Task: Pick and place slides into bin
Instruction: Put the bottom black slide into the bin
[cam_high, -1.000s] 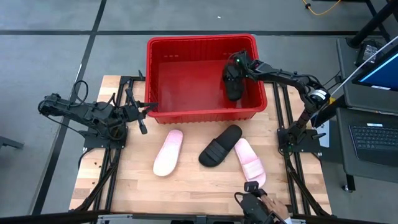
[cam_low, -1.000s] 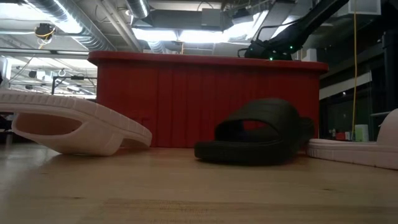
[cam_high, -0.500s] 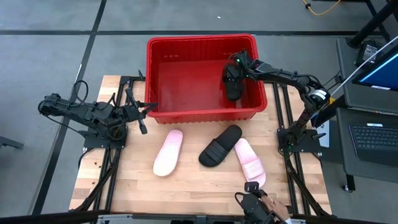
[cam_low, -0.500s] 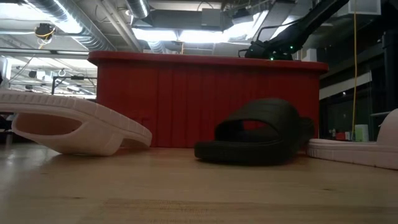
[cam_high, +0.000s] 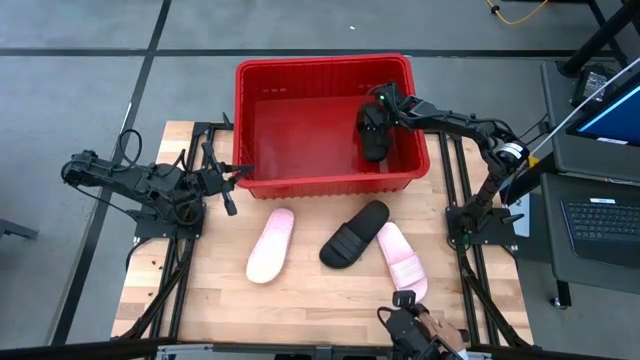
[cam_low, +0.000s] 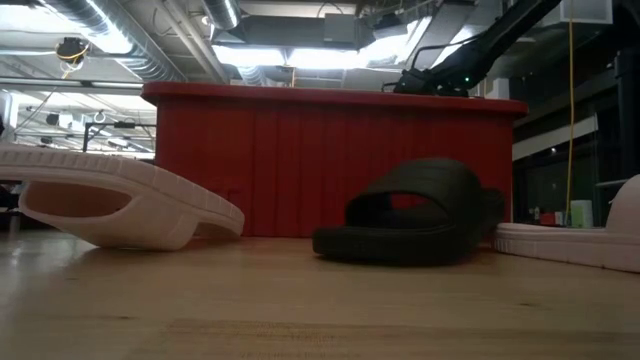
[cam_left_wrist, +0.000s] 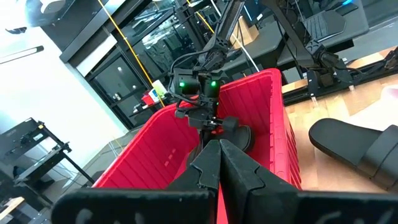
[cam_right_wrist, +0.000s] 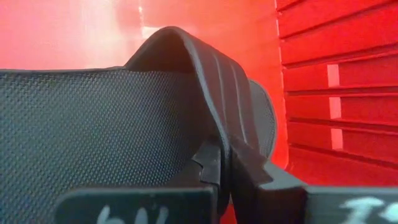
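One black slide (cam_high: 374, 138) hangs inside the red bin (cam_high: 250, 120) near its right wall, with my right gripper (cam_high: 384, 106) shut on it from above; the slide also shows in the left wrist view (cam_left_wrist: 239, 134). On the wooden table lie a second black slide (cam_high: 354, 234) and two pale pink slides (cam_high: 270, 245) (cam_high: 402, 260), the left pink one upside down, the other two soles down. The right pink one touches the black one's side. My left gripper (cam_left_wrist: 219, 155) stays shut and empty by the bin's near left corner. My right gripper pinches the black slide's wide ribbed strap (cam_right_wrist: 217, 106) at its edge, one finger under the strap and one on its outer face (cam_right_wrist: 252, 165). The fingers slant down from the table's right side. The slide hangs below them; whether its lower end rests on the bin's floor I cannot tell.
A person's hand (cam_high: 425, 328) shows at the table's near edge. The arms' dark frames run along both table sides. A laptop (cam_high: 600, 225) stands on a stand to the right. Bare wood lies near the front left.
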